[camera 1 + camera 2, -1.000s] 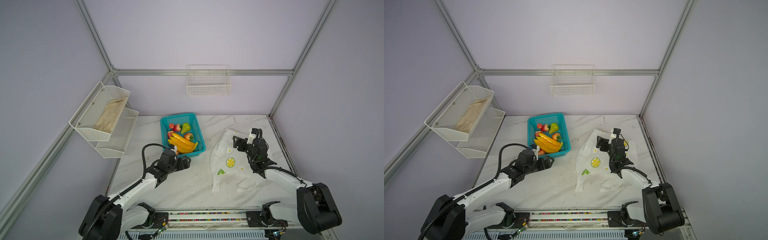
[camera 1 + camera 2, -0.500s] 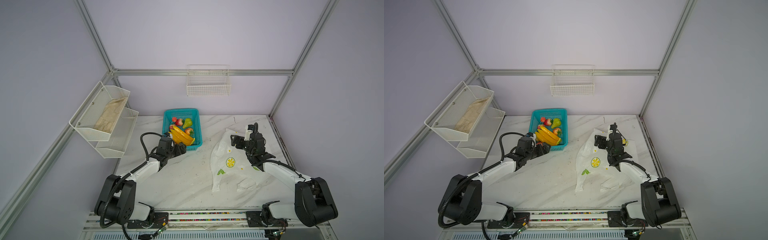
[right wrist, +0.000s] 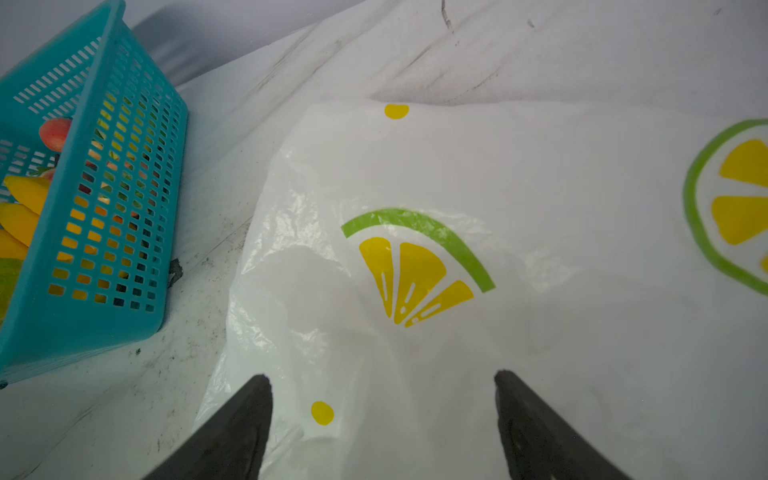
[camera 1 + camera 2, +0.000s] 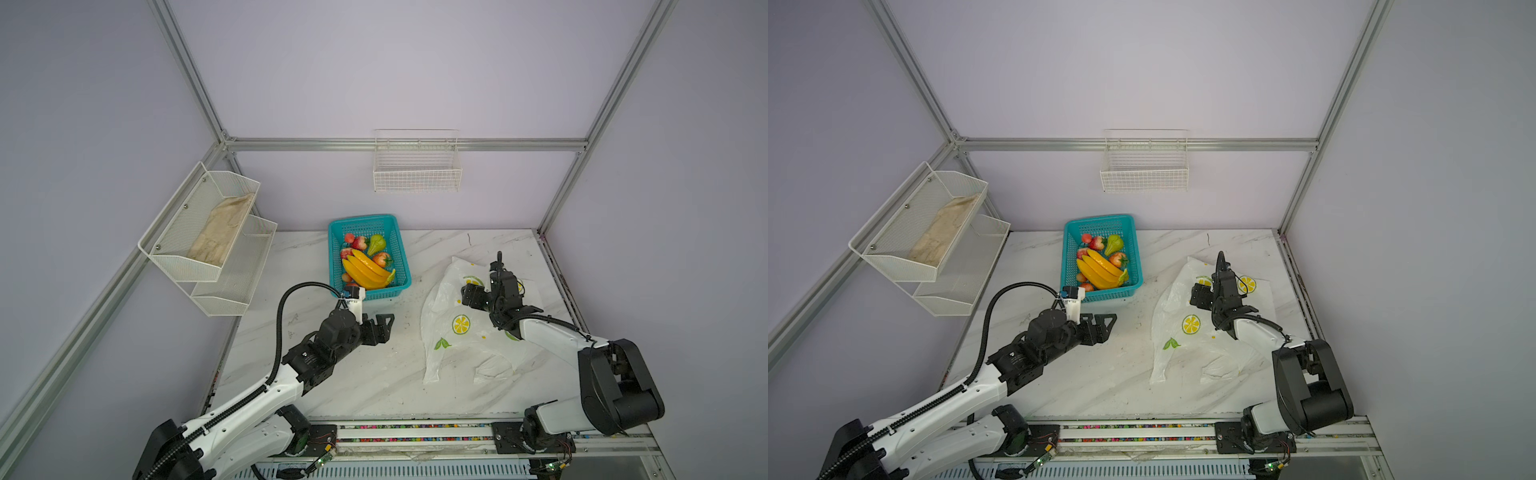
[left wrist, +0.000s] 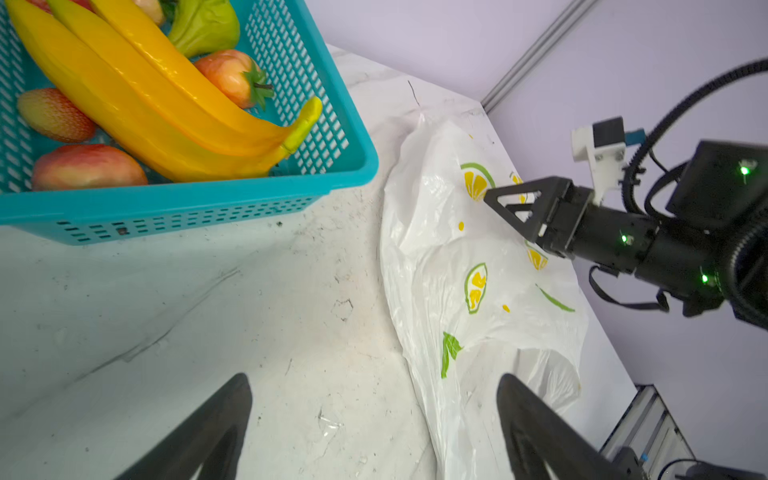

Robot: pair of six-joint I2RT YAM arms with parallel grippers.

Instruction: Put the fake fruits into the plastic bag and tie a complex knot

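**Two grippers open, fruit in the basket, bag flat on the tabletop**

Both top views show the left gripper [image 4: 381, 326] raised over the bare white marble-patterned tabletop [image 4: 374, 386]. It is just near of the teal plastic mesh basket [image 4: 376, 293] and points right. Its jaws stand wide apart with nothing between them. In the left wrist view, only tabletop and the bag's edge lie beyond its two dark fingers [image 5: 216, 424].

All the glossy plastic fake fruits [image 4: 365, 262] lie inside that basket. The yellow banana bunch [image 4: 365, 270] lies across the middle. The green pear [image 4: 376, 243] and the red-pink strawberries [image 4: 360, 242] are at the far end.

To the right of the basket, with a strip of tabletop between, lies the thin translucent white plastic bag [image 4: 453, 353], printed with yellow lemon slices and green leaves. It is flat and crumpled, with loose folds at its near end.

Over the bag's far part is the right gripper [image 4: 470, 294], jaws spread wide and empty. In the right wrist view a lemon-slice print shows beyond its fingers. The tips do not touch the film.

On the left wall, a white two-tier mesh shelf [image 4: 195, 232] holds a folded beige cloth [image 4: 222, 228]. A white wire rack [image 4: 417, 178] hangs on the far wall.
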